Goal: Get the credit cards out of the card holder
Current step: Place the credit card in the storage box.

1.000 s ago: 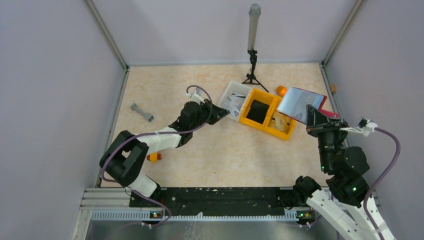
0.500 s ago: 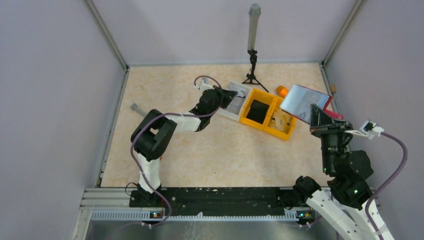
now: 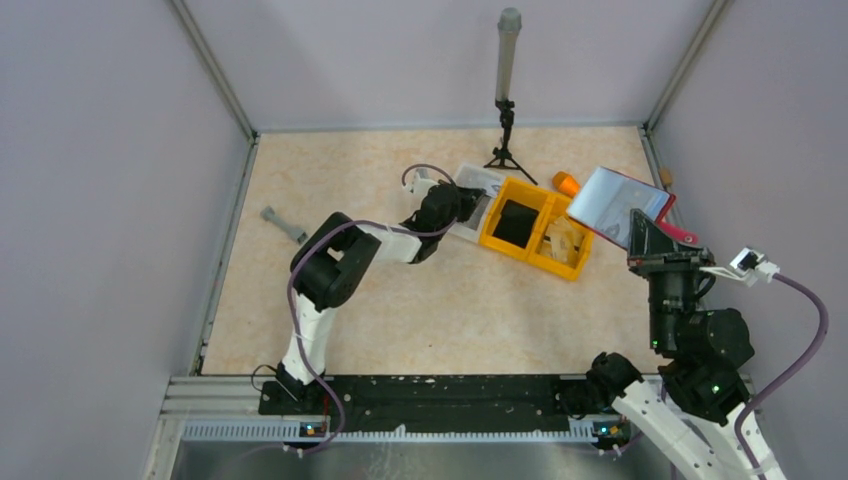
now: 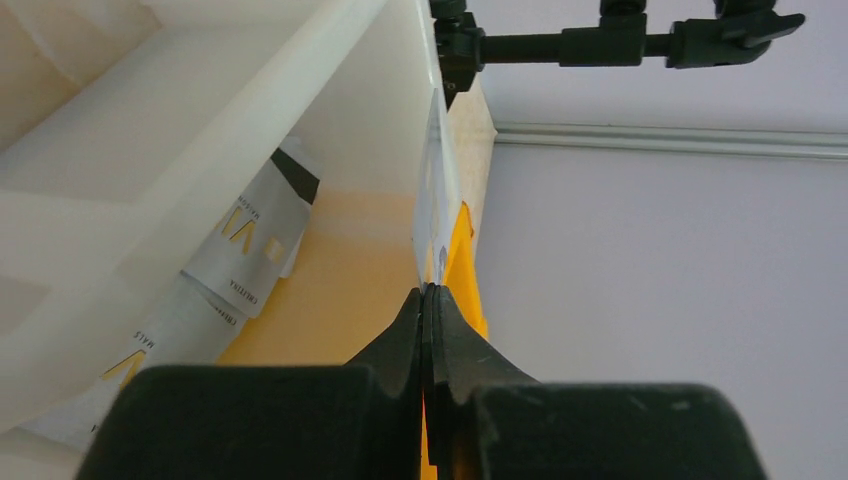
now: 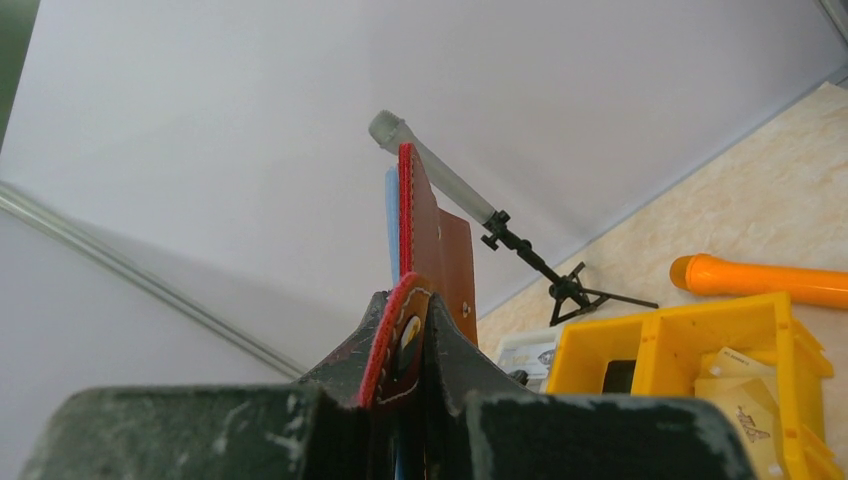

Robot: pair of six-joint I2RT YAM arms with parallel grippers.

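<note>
The table point(image 3: 420, 310) is viewed from high above its near edge, facing down, at a distance. The left wrist view is taken along the left gripper point(image 4: 428, 292), past an edge-on credit card point(image 4: 437, 200), very near the white tray point(image 4: 250, 120) ahead. The right wrist view is tilted upward past the right gripper point(image 5: 410, 300) and the card holder point(image 5: 425, 230). The yellow bin point(image 3: 527, 258) and tripod point(image 3: 506, 125) are shared by all three.

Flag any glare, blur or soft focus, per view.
Top external: even soft light, sharp; sheen on raised card holder. Left wrist: left hand dark, soft; credit card edge-on, white tray wall nearly blown out. Right wrist: right hand soft, card holder edge crisp.
</note>
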